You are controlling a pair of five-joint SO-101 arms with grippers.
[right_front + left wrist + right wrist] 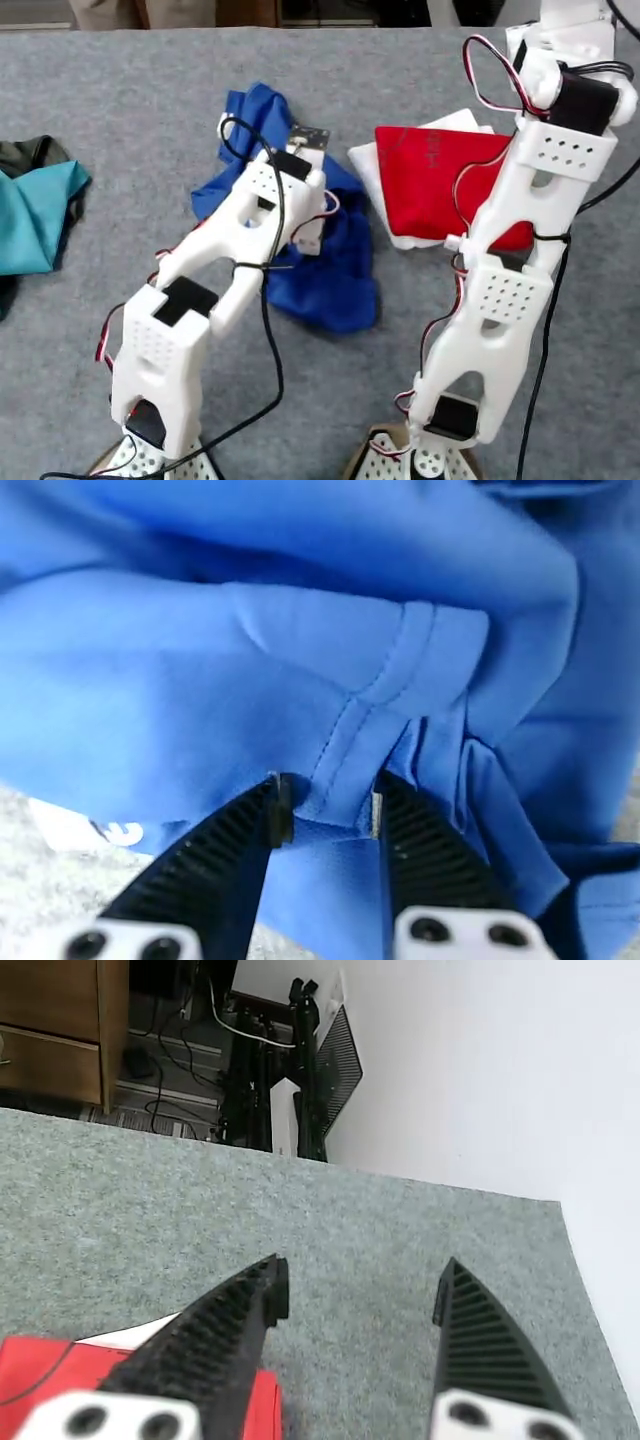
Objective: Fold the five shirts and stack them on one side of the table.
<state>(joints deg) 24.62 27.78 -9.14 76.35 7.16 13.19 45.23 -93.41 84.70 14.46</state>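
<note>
Cloth looks soft and limp: blue shirt (300,660) will likely sag, so left gripper (328,810) straddles its stitched hem; right gripper (362,1282) gapes, empty

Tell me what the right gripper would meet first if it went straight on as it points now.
Probably the bare grey table cover: the open right gripper points past the red shirt, with nothing else in that line. Depth is unclear.

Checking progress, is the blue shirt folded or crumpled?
Crumpled: the blue shirt lies bunched in uneven folds, with the left gripper straddling a seam.
</note>
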